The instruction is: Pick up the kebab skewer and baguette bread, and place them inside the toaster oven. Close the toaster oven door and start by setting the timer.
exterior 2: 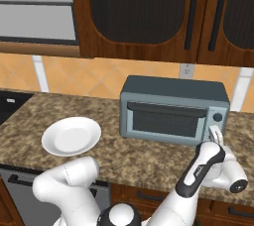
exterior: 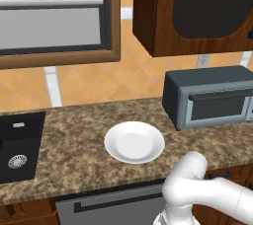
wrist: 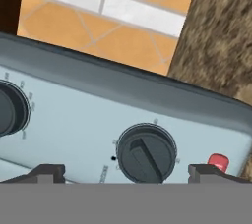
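The toaster oven (exterior 2: pixel 173 111) stands right of centre in the right base view, on the speckled brown surface (exterior 2: pixel 149 160) against the orange tiled wall (exterior 2: pixel 99 79), under the dark wooden cabinets (exterior 2: pixel 149 12). Its door (exterior 2: pixel 166 119) is shut, upright, with the dark bar handle along its top edge. In the left base view the oven sits at the right edge, mid-height. A white plate (exterior: pixel 134 142) lies on the surface to the oven's left, well apart from it, with nothing on it; a black sink (exterior: pixel 17 145) is at the far left of that view. The gripper (exterior 2: pixel 216 135) is at the oven's right front corner, just before the control panel. In the hand view its two dark fingertips (wrist: pixel 47 172) stand wide apart at the bottom of the frame, holding nothing, with a dark knob (wrist: pixel 146 153) between them, close ahead. A small red button (wrist: pixel 218 160) sits right of that knob, and part of a second knob (wrist: pixel 11 108) shows at the left edge.
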